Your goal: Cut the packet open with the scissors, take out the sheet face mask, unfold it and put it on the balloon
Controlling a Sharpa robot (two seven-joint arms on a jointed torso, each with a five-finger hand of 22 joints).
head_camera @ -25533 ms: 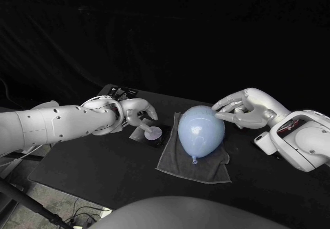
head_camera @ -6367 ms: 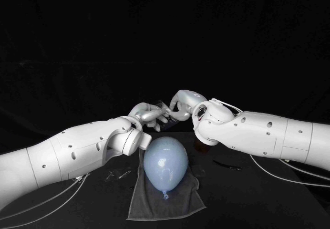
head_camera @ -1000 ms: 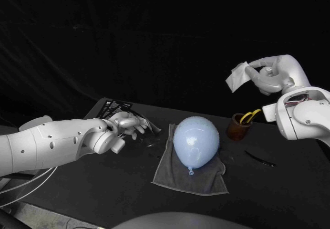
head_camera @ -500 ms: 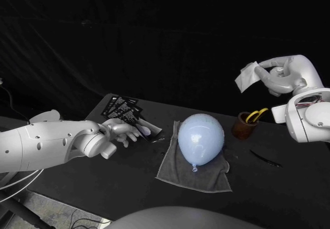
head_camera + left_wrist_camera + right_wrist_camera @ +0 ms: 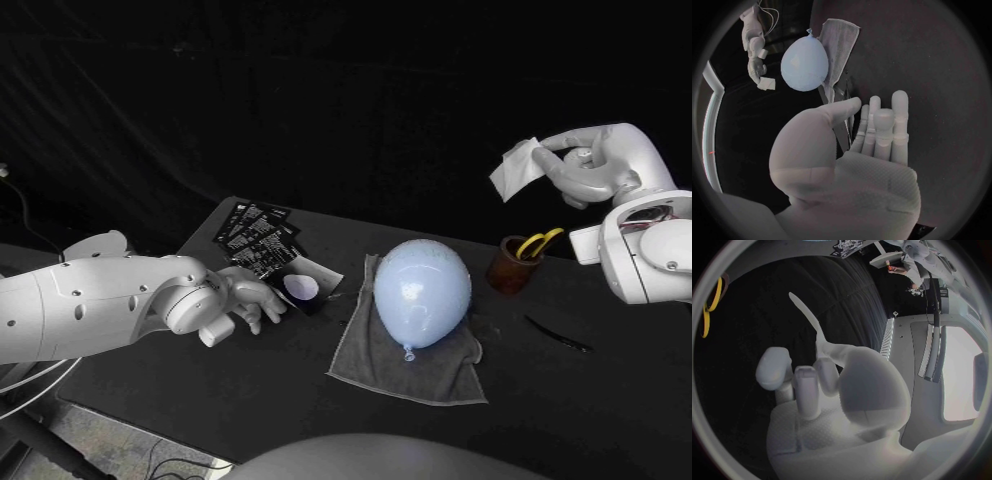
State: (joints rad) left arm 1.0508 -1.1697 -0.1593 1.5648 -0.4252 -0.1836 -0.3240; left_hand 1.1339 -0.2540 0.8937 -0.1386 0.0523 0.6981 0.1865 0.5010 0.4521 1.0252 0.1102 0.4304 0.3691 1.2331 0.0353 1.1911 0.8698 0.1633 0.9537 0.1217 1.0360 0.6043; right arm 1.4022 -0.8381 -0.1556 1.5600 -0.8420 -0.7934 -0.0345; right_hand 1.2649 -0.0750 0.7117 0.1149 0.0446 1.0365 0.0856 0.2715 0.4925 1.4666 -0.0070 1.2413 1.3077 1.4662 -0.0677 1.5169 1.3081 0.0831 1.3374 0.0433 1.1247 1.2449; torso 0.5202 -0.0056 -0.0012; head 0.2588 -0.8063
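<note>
My right hand (image 5: pixel 603 165) is raised high above the table's right side and pinches the folded white sheet mask (image 5: pixel 515 170) between thumb and fingers. In the right wrist view the mask (image 5: pixel 808 315) stands edge-on above that hand (image 5: pixel 826 390). The pale blue balloon (image 5: pixel 421 288) lies on a grey towel (image 5: pixel 418 362) in the middle of the table. My left hand (image 5: pixel 242 302) hovers low, left of the balloon, fingers apart and holding nothing. Beside it lies the opened black packet (image 5: pixel 300 287). The yellow-handled scissors (image 5: pixel 535 243) stand in a brown cup (image 5: pixel 508 270). The left wrist view shows my left hand (image 5: pixel 873 145), the balloon (image 5: pixel 804 62) and the mask (image 5: pixel 767 84).
Several unopened black packets (image 5: pixel 248 230) lie fanned out at the table's far left corner. A thin dark strip (image 5: pixel 557 333) lies on the table right of the towel. The table's front edge runs well in front of my left hand.
My left hand has drawn back from the packets toward the table's front, uncovering the opened packet. My right hand still holds the mask up at about the same height.
</note>
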